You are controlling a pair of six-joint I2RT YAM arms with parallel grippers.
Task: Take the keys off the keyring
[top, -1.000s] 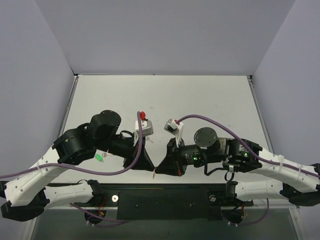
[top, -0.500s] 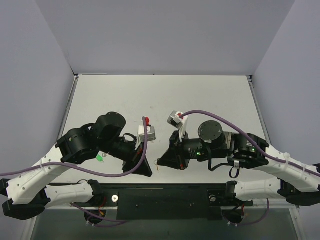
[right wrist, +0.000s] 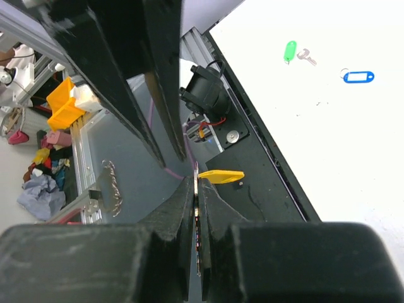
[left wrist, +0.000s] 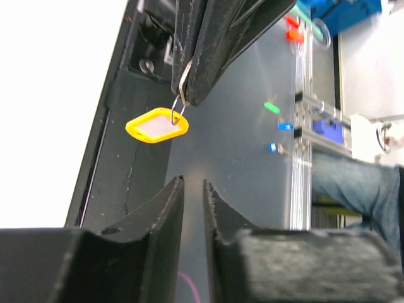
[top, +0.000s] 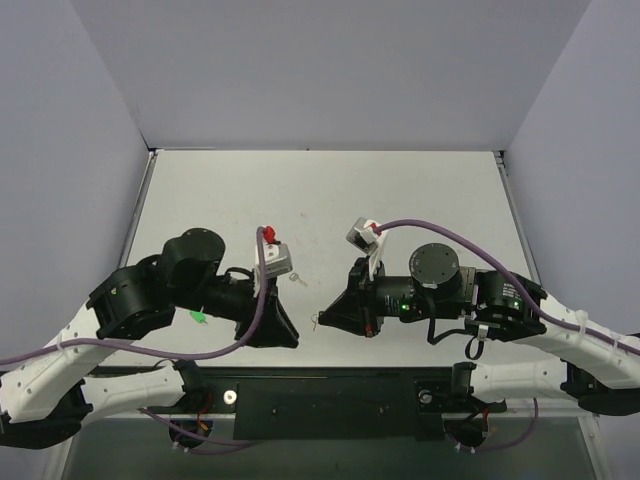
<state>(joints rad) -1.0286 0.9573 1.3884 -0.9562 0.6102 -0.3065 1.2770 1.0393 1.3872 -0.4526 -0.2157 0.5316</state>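
- Left of the keyring [left wrist: 158,125], your left gripper [left wrist: 192,184] has drawn away: a second ago its tips met those of the right gripper [right wrist: 197,189] at the ring, and now there is open space between them
- Your right jaws are pinched shut on the keyring's thin wire loop, with the tag dangling free below; your left jaws stand a sliver apart with nothing between them
- You can see only the tag on the loop, no key; beyond the keyring, toward the far side of the table [top: 420,190], lies a tiny silvery speck that looks like the key [top: 298,279], though it is too small to be sure
- If that is so, I judge the separation done and only the setting down left to you
- Above the keyring, the fingers are matt black wedges; the tag is a flat yellow-orange plastic lozenge with a pale window, and the loop is slick, springy steel wire, apt to slip or twist in a pinch
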